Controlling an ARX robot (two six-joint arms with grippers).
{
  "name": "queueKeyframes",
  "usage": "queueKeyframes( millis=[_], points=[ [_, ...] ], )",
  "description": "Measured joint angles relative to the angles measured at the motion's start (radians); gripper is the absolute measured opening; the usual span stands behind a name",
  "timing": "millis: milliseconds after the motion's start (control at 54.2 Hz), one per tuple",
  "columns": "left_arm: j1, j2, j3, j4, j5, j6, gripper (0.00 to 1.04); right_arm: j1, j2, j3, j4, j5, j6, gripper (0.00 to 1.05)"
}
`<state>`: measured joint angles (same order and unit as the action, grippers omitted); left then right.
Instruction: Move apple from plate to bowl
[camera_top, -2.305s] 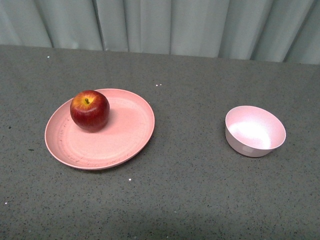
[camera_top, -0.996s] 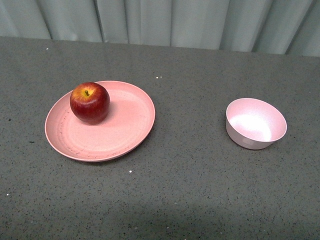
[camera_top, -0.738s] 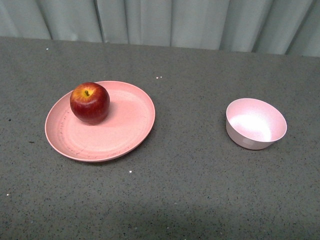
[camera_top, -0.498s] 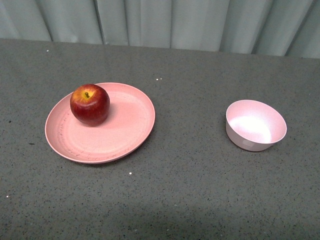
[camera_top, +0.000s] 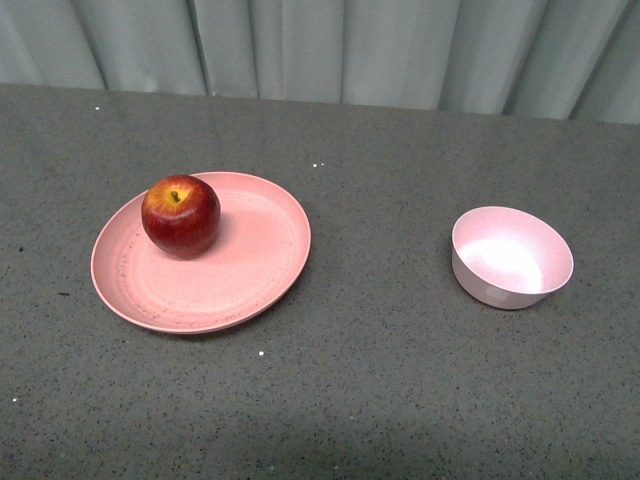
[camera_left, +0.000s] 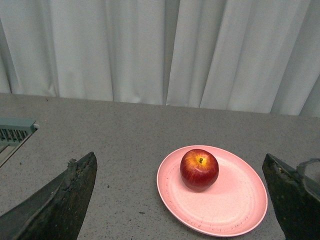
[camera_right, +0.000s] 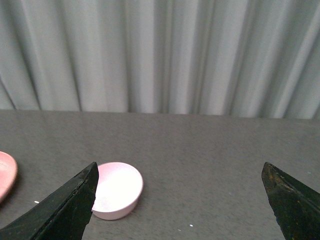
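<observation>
A dark-red apple (camera_top: 181, 216) with a yellow patch at its stem sits on the far left part of the wide salmon-pink plate (camera_top: 250, 270), on the left of the grey table. The small pale pink bowl (camera_top: 511, 257) stands empty on the right. Neither arm shows in the front view. In the left wrist view my left gripper (camera_left: 180, 165) is open, its dark fingers far apart, with the apple (camera_left: 199, 169) and plate (camera_left: 235, 200) ahead between them. In the right wrist view my right gripper (camera_right: 180, 167) is open, and the bowl (camera_right: 117, 190) lies beside one finger (camera_right: 75, 205).
A pale pleated curtain (camera_top: 320, 45) hangs behind the table's far edge. The speckled grey tabletop (camera_top: 380, 340) runs between plate and bowl. A grey-green ribbed object (camera_left: 15, 131) sits at the edge of the left wrist view. The plate's rim (camera_right: 6, 175) shows in the right wrist view.
The whole scene has drifted slightly up and then down in the front view, so the camera shifted. Apple, plate and bowl keep their places relative to each other.
</observation>
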<state>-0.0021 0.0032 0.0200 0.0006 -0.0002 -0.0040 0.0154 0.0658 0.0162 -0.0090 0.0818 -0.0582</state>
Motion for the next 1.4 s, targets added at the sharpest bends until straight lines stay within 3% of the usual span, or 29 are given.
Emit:
queueKeyframes(
  millis=[92, 184, 313, 572, 959, 1180, 1254, 1401],
  points=[
    [0.0, 0.0, 0.0, 0.0, 0.0, 0.0, 0.98, -0.016, 0.121, 0.024, 0.043, -0.055, -0.005, 0.95],
    [0.0, 0.0, 0.0, 0.0, 0.0, 0.0, 0.98, -0.029, 0.442, 0.084, 0.235, -0.177, -0.002, 0.95],
    [0.0, 0.0, 0.0, 0.0, 0.0, 0.0, 0.98, 0.017, 0.957, 0.228, 0.45, -0.2, -0.014, 0.95],
    [0.0, 0.0, 0.0, 0.0, 0.0, 0.0, 0.98, 0.116, 1.598, 0.57, 0.29, -0.229, -0.064, 0.95],
    [0.0, 0.0, 0.0, 0.0, 0.0, 0.0, 0.98, 0.189, 1.912, 0.897, 0.161, -0.248, -0.105, 0.95],
    [0.0, 0.0, 0.0, 0.0, 0.0, 0.0, 0.98, 0.219, 2.001, 0.972, 0.129, -0.231, -0.11, 0.95],
    [0.0, 0.0, 0.0, 0.0, 0.0, 0.0, 0.98, 0.229, 2.041, 0.999, 0.118, -0.219, -0.104, 0.86],
    [0.0, 0.0, 0.0, 0.0, 0.0, 0.0, 0.98, 0.234, 2.068, 1.016, 0.108, -0.214, -0.094, 0.57]
  ],
)
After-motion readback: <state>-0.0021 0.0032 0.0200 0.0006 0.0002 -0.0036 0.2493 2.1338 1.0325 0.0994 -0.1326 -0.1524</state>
